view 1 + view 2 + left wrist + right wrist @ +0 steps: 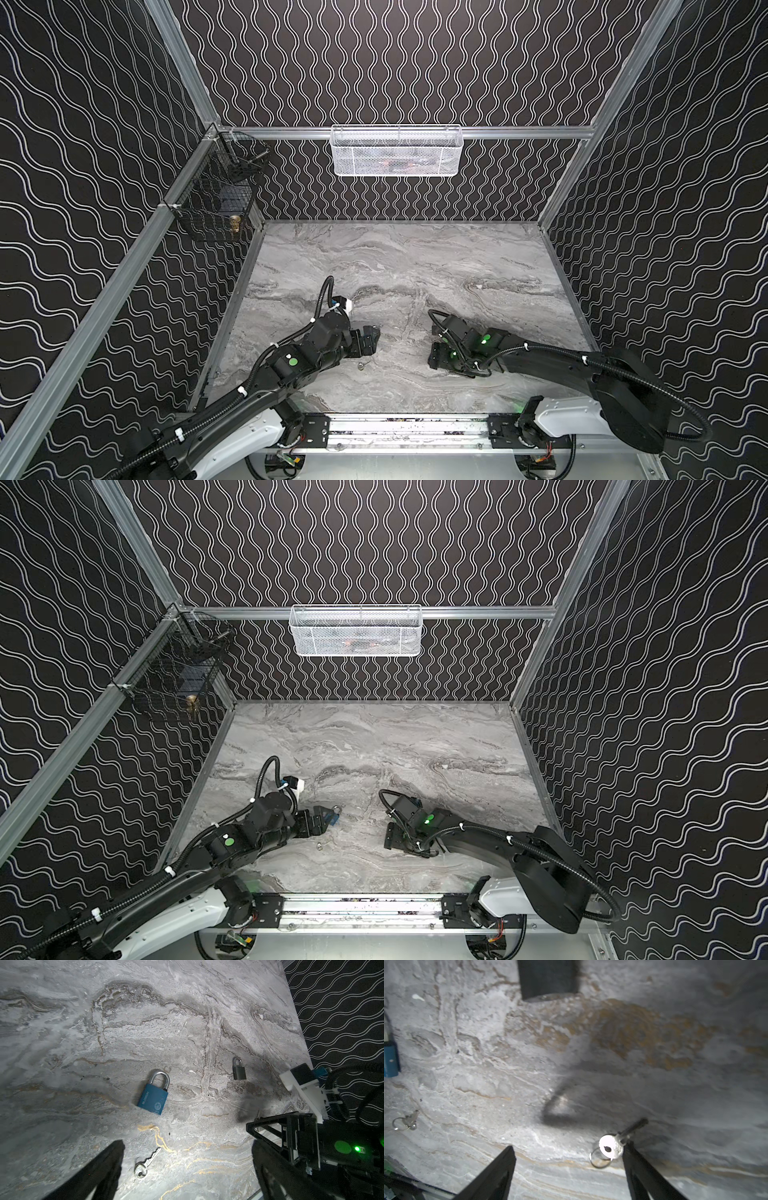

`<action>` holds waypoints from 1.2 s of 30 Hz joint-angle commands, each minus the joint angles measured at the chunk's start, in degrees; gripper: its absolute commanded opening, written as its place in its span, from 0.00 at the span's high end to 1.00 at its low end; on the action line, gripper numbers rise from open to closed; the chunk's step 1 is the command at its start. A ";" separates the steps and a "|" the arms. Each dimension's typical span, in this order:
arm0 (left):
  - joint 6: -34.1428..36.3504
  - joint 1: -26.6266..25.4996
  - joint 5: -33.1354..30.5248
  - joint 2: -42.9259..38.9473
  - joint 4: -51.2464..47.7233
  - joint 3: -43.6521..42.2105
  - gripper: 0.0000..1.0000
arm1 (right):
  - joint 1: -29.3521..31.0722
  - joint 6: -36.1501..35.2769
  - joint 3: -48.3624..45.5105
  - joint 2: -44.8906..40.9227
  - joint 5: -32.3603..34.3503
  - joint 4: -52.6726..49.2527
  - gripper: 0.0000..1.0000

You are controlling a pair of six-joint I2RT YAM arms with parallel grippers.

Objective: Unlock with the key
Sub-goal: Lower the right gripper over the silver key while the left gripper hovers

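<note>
A blue padlock (152, 1095) with a silver shackle lies flat on the marble table (62, 1043); its shackle end shows beside my left gripper (333, 814). A small black padlock (239, 1069) lies further off, its body at the frame edge in the right wrist view (548, 978). One silver key (145, 1162) lies on the table between the wide-apart fingers of my open left gripper (187, 1145), untouched. A second key (611, 1146) with a ring sits against one fingertip (630, 1153) of my open right gripper (569, 1147), low over the table.
A white mesh basket (395, 151) hangs on the back rail. A black wire basket (216, 199) holding a brass object (235, 222) hangs on the left wall. Patterned walls enclose the table on three sides. The arms' base rail (407, 432) runs along the front.
</note>
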 commanded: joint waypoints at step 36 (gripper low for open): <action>-0.36 0.04 -0.94 0.21 0.22 1.93 0.01 | 0.64 -4.15 3.81 5.62 3.06 1.28 0.23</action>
